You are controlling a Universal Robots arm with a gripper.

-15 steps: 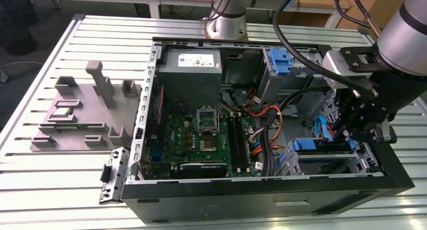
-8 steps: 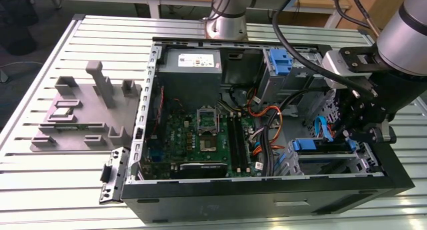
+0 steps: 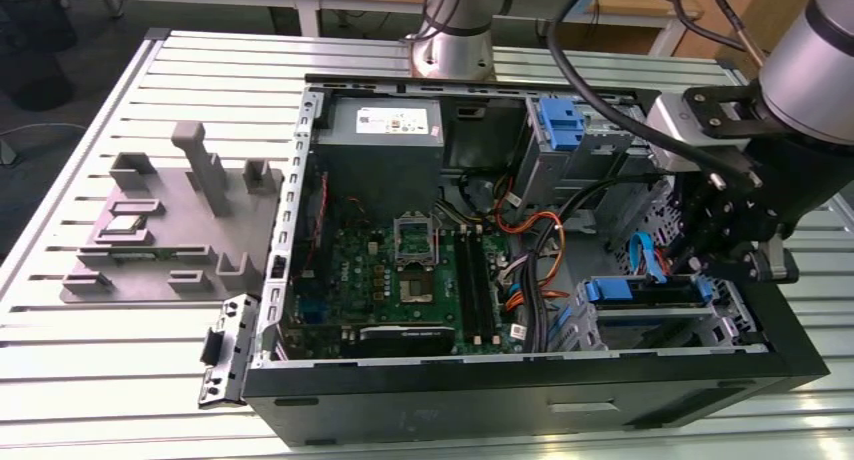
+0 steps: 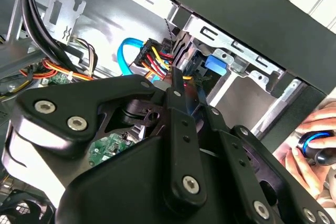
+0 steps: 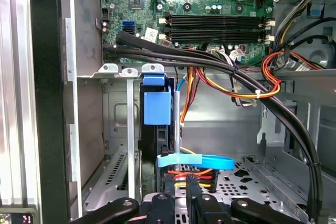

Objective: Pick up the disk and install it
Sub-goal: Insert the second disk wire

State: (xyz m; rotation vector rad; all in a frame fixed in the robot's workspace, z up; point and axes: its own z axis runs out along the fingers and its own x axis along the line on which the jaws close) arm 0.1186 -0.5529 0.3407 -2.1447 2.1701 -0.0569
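**A:** Where is the disk (image 3: pixel 643 291)?

**B:** In the lower right of the exterior view, sitting in the metal drive cage (image 3: pixel 727 310) at the corner of the computer case (image 3: pixel 534 390). In the first wrist view it stands on edge in the cage slot, and its blue rail (image 5: pixel 157 107) faces the camera.

**A:** And the gripper (image 3: pixel 714 250)?

**B:** It hangs just over that cage. I cannot tell whether it is open or closed, or whether it has hold of anything.

**A:** What could go wrong?

**B:** Mostly the cables. A flat blue cable (image 5: pixel 195 161) and a bundle of red, yellow and orange wires (image 5: pixel 191 174) lie right beside the disk. Thick black cables (image 5: pixel 220 64) cross nearby. My guess is that any sideways move could snag one and tug a plug loose. The disk could also jam if it sits crooked between the cage walls.

**A:** What else does the case hold?

**B:** The green circuit board (image 3: pixel 400 270) is in the middle and a grey power box (image 3: pixel 380 130) is at upper centre. A blue bracket (image 3: pixel 561 120) is in the upper right bay.

**A:** Anything outside it?

**B:** A grey holder (image 3: pixel 160 230) sits on the slatted table (image 3: pixel 534 50) at the left. In the second wrist view a person's hand (image 4: pixel 310 153) rests on a knob.
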